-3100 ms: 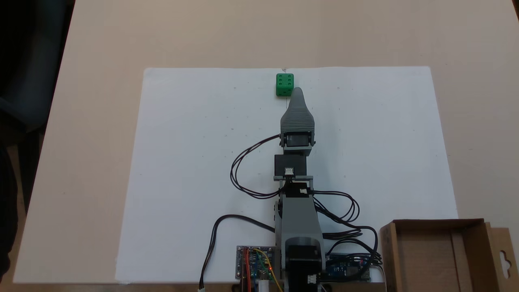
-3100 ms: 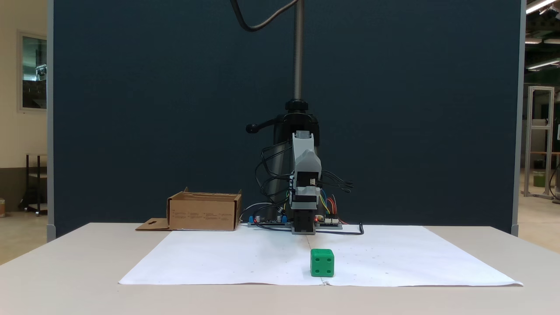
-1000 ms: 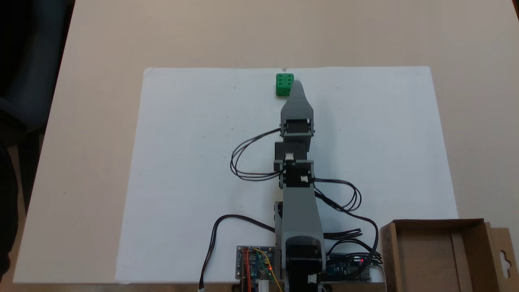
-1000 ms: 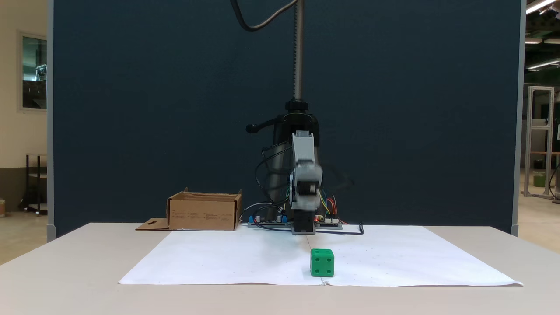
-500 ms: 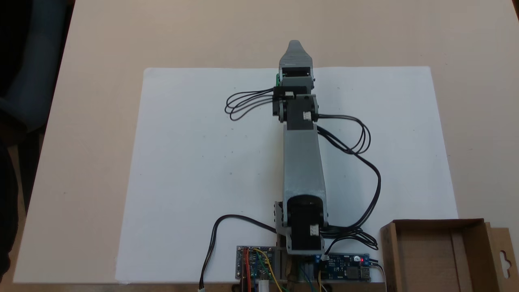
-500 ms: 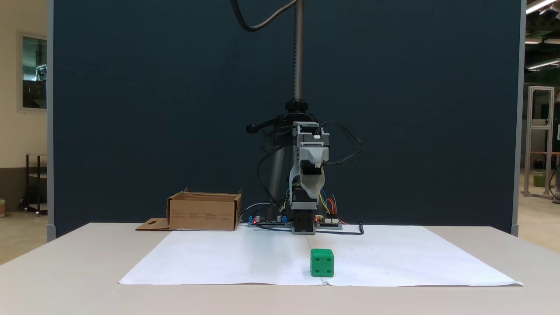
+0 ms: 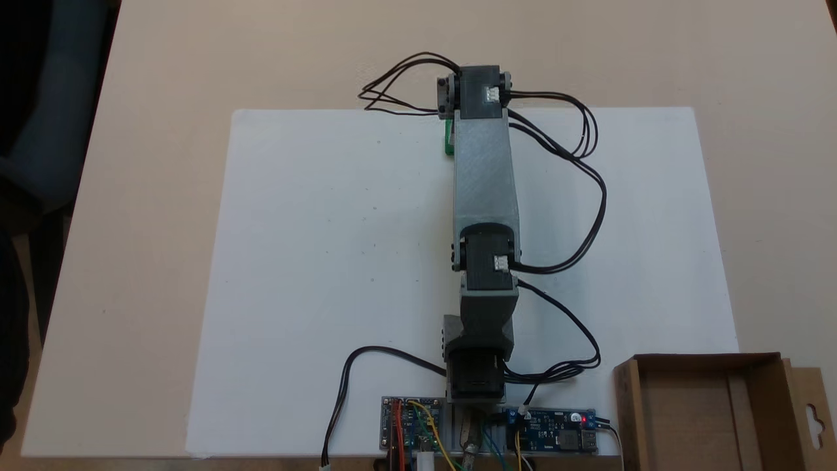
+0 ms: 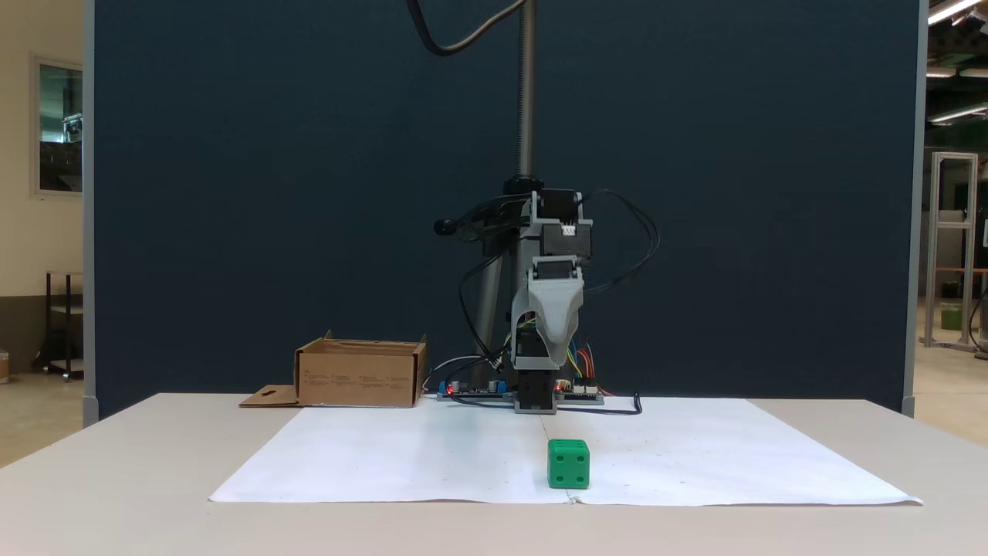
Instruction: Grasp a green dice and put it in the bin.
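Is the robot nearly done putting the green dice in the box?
Not yet. Nothing looks finished: the green dice sits on the white paper, and the bin is far off to the side. The gripper hangs above the dice, pointing down, not touching it. I can't tell whether it is open. Left to do: lower, grab the dice, carry it over, drop it in.

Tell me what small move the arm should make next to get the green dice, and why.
Probably lower the gripper straight down toward the green dice. In the fixed view from the front it hangs pointing down, well above the dice, which sits untouched on the white paper. From above, the arm covers most of the dice, so it seems roughly lined up. I cannot tell whether the jaws are open; open them first if not.
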Controlling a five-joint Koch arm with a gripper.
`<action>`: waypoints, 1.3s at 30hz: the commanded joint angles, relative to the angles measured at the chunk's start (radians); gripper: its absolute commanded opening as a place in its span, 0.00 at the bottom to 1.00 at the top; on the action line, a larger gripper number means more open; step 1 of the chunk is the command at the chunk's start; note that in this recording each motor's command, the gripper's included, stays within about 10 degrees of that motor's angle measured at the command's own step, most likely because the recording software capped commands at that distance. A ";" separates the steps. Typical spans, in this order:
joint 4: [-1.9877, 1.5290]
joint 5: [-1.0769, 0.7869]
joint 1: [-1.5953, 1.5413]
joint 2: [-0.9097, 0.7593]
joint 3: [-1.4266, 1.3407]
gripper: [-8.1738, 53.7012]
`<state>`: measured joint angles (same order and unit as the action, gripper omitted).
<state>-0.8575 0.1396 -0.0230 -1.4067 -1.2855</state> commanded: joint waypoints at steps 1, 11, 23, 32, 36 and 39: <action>-0.066 0.081 -0.026 0.018 0.101 0.80; -0.101 0.132 -0.041 0.198 0.298 0.80; -0.109 0.133 -0.037 0.291 0.316 0.80; -0.183 0.132 -0.025 0.325 0.314 0.80; -0.179 0.132 -0.020 0.350 0.316 0.80; -0.163 0.132 -0.025 0.370 0.316 0.80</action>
<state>-0.9894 0.2117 -0.0383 -1.0201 -1.0155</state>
